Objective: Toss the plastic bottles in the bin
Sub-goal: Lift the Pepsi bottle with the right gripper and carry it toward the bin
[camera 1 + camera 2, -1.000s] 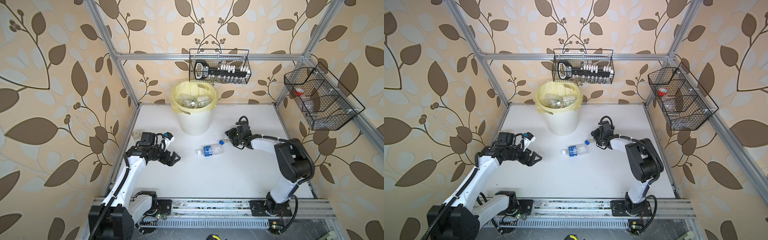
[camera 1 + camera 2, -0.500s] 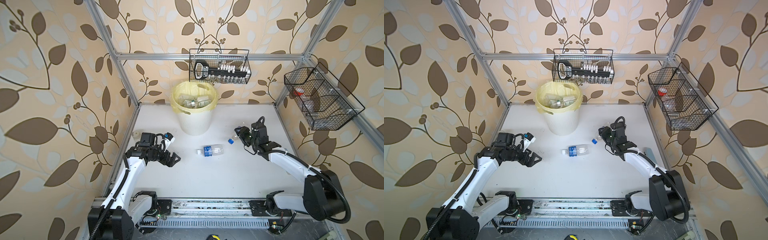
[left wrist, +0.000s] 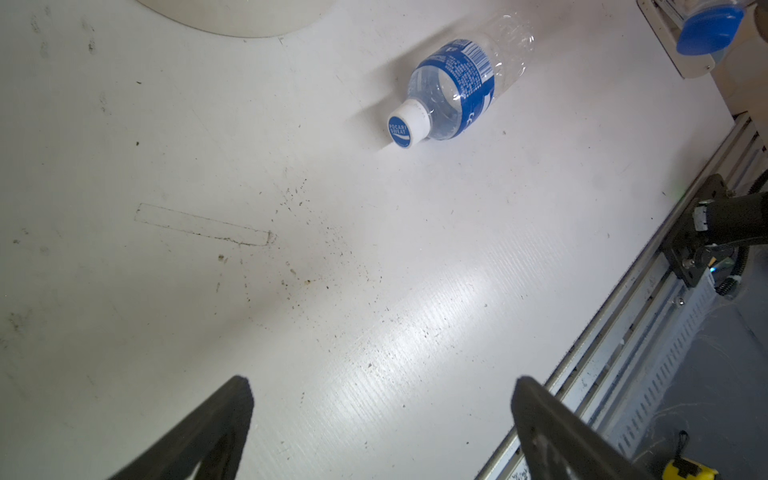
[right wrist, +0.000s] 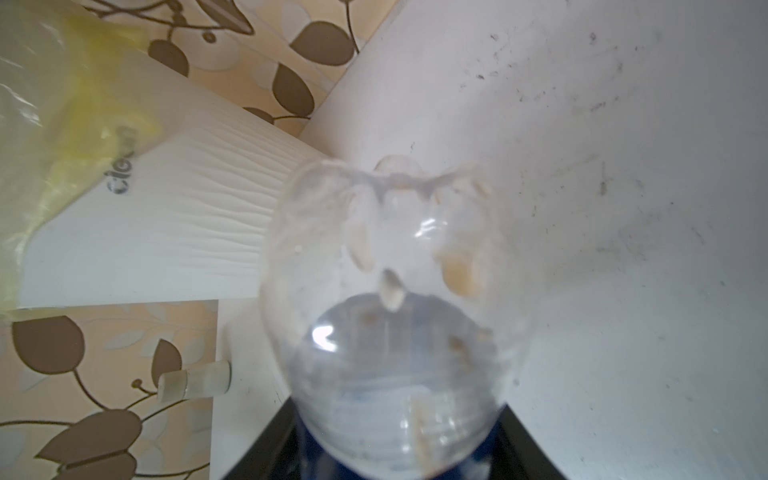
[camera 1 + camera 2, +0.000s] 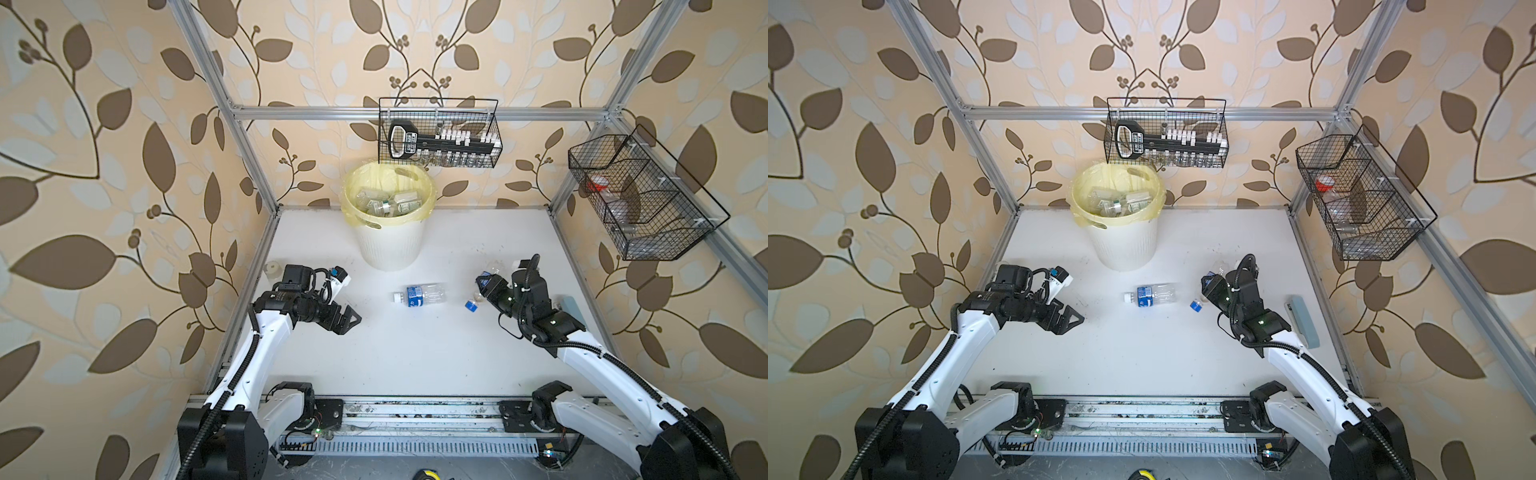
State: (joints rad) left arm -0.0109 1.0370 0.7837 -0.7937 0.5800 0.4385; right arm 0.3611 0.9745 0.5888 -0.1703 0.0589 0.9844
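Now the right gripper (image 5: 487, 287) is clamped on a clear blue-capped bottle (image 5: 471, 306), and this is what has changed. One second ago it was low, close beside the other bottle near the middle of the table (image 5: 415, 365). Since then the arm has swung its elbow outward and carried the catch only slightly toward 3 o'clock, where it seems raised off the surface. In the right wrist view the bottle's blue label sits between the jaws, and the bin's ribbed wall shows behind it.

The white-capped bottle (image 5: 419, 294) has stayed almost where it was. It lies on its side near the centre, with its cap toward 9 o'clock.

The bin (image 5: 388, 249) stands at 12 o'clock with several bottles (image 5: 386, 203) already inside its yellow bag.

The left gripper (image 5: 347, 323) hangs at 9 o'clock with its jaws wide apart and nothing in them, as before.

I judge that the pick has succeeded, so the next step is to carry this bottle over the bin's rim. After that, one bottle remains on the table.
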